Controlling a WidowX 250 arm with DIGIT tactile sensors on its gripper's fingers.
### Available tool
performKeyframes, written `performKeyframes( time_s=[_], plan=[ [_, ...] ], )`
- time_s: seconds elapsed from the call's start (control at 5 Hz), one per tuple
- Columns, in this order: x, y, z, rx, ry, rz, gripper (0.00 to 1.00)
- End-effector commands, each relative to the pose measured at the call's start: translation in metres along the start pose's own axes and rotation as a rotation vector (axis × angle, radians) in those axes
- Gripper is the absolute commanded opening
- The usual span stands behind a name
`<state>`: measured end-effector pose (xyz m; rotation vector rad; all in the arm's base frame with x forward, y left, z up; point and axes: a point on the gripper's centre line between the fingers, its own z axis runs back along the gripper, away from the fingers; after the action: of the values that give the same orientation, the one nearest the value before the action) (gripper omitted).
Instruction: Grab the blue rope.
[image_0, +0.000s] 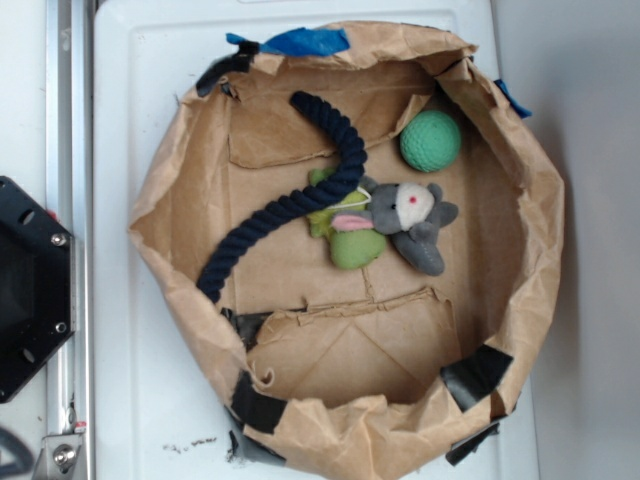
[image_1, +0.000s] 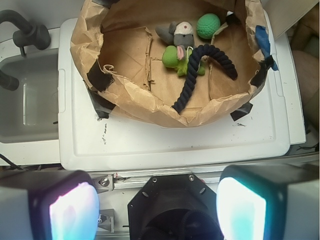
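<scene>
- So there's a big crumpled brown paper bag (image_0: 160, 190) rolled down into a kind of open basin, sitting on a white surface (image_0: 130, 400), with black tape (image_0: 476, 372) patching its rim in a few spots and bright blue tape (image_0: 305, 41) at the far edge.
- Inside it, the blue rope (image_0: 290, 205) (really dark navy, almost black) lies on the bag floor in a long curve: one end is up near the far wall, it bends by the toys, then runs down toward the left wall.
- The middle of the rope lies across a green plush toy (image_0: 405, 215), beside a grey animal with a white face, pretty much in the centre of the bag.
- A green ball (image_0: 431, 140) sits just beyond the toys, on the far right side of the bag, close to the wall and apart from the rope.
- In the wrist view the gripper (image_1: 156, 210) is well back from the bag, not over it at all, with its two fingers (image_1: 70, 207) spread wide apart and nothing between them.
- Also in the wrist view, there's a grey sink basin (image_1: 27, 100) off to the left of the surface.
</scene>
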<state>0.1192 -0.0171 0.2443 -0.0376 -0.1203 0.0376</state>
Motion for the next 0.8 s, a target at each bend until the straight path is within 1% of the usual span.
performKeyframes(
  time_s=[0.0,0.2,0.4,0.6],
  plan=[
    [0.0,0.0,0.0,0.0,0.0,0.0,1.0],
    [0.035,-0.001,-0.003,-0.022,-0.03,-0.012,1.0],
    [0.058,0.004,-0.015,-0.008,-0.048,-0.057,1.0],
    [0.068,0.013,-0.033,-0.006,-0.041,-0.07,1.0]
  ],
)
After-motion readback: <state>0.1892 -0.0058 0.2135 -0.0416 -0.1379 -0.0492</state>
